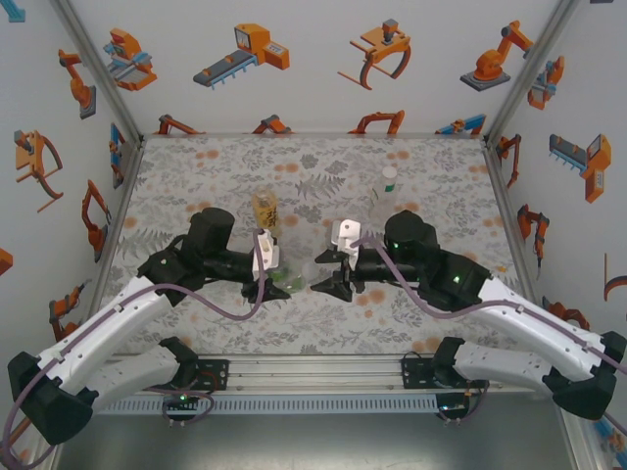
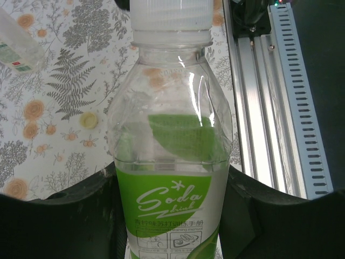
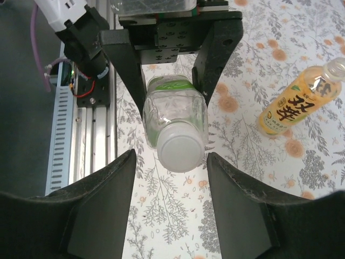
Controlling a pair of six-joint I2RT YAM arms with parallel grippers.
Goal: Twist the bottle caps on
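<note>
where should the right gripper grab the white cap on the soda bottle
Probably by the white cap's round side wall, coming end-on: the left gripper holds the soda bottle with the cap facing the right gripper, whose open fingers flank it.

Bright, even light falls from above, leaving only soft, faint shadows on the floral-patterned bench [image 1: 323, 328]. White glare streaks cross the shoulder of the clear plastic bottle with the green label [image 2: 172, 162]. The round white plastic screw cap [image 2: 171, 13] on top of it is washed out. Behind the bottle the print stays sharp.
</note>
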